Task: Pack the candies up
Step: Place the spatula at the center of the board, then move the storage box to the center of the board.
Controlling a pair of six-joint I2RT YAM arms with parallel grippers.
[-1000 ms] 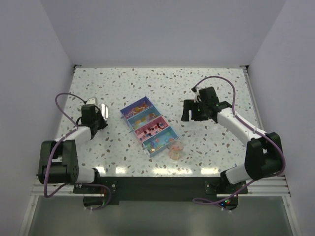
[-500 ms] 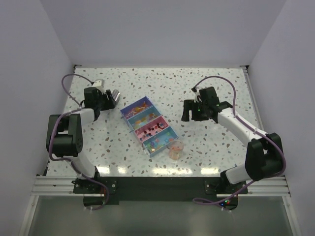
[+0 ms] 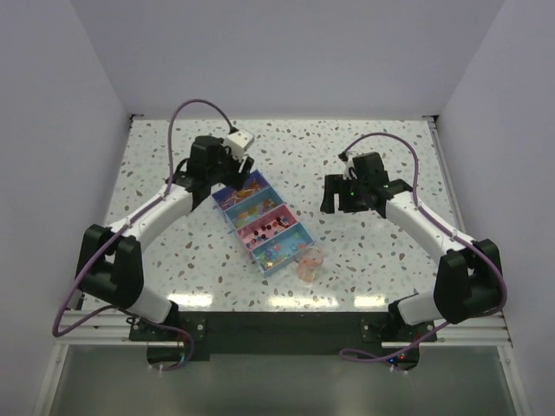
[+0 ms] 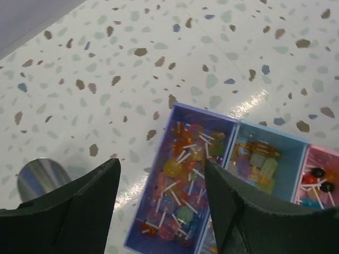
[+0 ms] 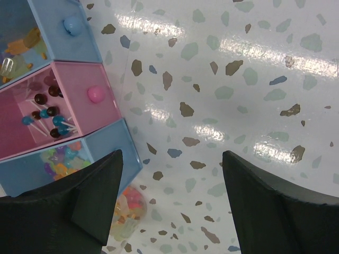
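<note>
Two grippers, both empty. The left gripper [image 4: 160, 174] hangs with its fingers [image 4: 79, 206] spread wide and nothing between them. Directly beneath it is the purple end compartment of the box [image 5: 106, 108], which is the end farthest from the arm bases. The candies [image 4: 177, 182] lie there in a heap of stick sweets, and more fill the blue and pink compartments alongside. A shiny silver object [image 4: 39, 177] sits on the table [image 3: 390, 156] just left of the box; I cannot tell what it is.

The right gripper [image 5: 172, 156] is equally wide open and holds nothing. It hovers over bare table on the box's right side, apart from the box wall.

A small clear cup [image 3: 308, 263] stands at the near end of the box, touching it or nearly so, with orange and pink sweets inside.

Judgement: the cup's load looks unpacked, so emptying it is probably still to come.
- Take the cup by its wall, not its rim.
- Keep it upright while carrying.
- Hold it low over one compartment.
- Tip slowly, so the small sweets don't bounce out or spill into the next compartment.
- Keep the free arm clear of the box so it isn't knocked.
</note>
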